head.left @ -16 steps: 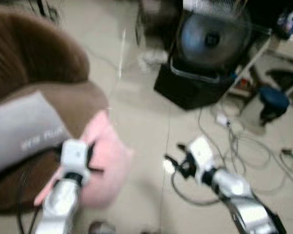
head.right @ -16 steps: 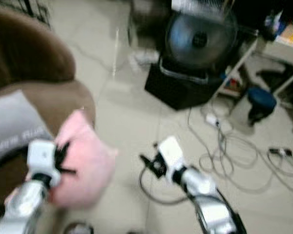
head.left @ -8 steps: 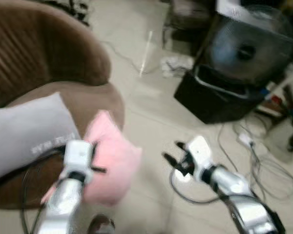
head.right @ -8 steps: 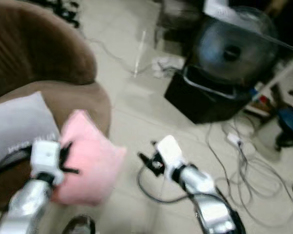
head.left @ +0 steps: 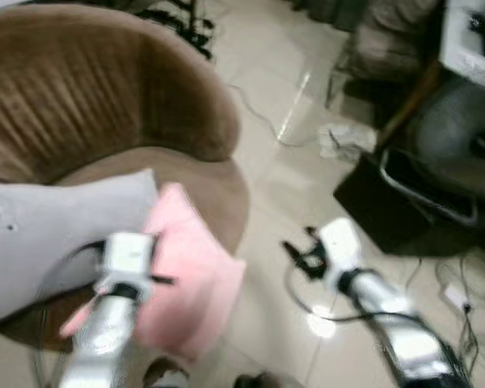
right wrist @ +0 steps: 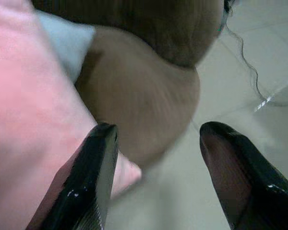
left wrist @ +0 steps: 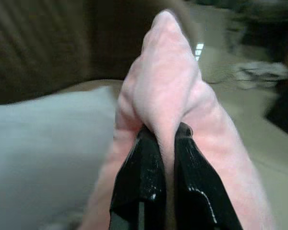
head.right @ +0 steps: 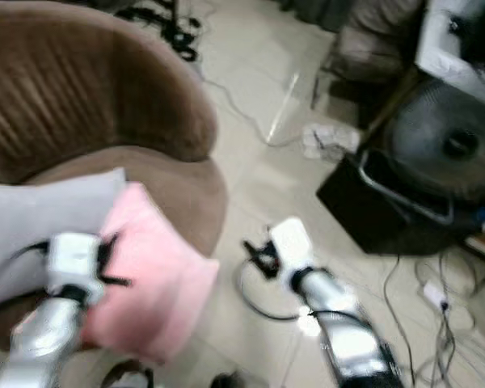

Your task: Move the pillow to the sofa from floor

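Left gripper (left wrist: 164, 139) is clamped on a fold of the soft pink square pillow (head.left: 196, 279), its two black fingers (left wrist: 140, 177) pinching the fabric from both sides. Right gripper (right wrist: 156, 143) hangs with its fingers spread wide and nothing between them, above the pale floor just beside the sofa edge.

1. Rounded brown corduroy sofa (head.left: 105, 105): it occupies the robot's left side, with a ribbed curved backrest and a smooth brown seat cushion below it.
2. Pale beige tiled floor (head.left: 283, 194): it extends from the sofa front to the equipment on the robot's right.
3. Black box-shaped base with a round grey fan (head.left: 461, 137) above it: it stands on the floor well apart from the sofa, to the robot's right. Loose cables (head.right: 436, 315) lie on the tiles near it.
4. Flat grey rectangular cushion (head.left: 56, 230): it lies on the sofa seat, and its near edge touches the pink pillow.
5. Pink pillow: it is held off the floor at the front edge of the sofa seat, partly over the seat and partly overhanging the tiles, beside the grey cushion.
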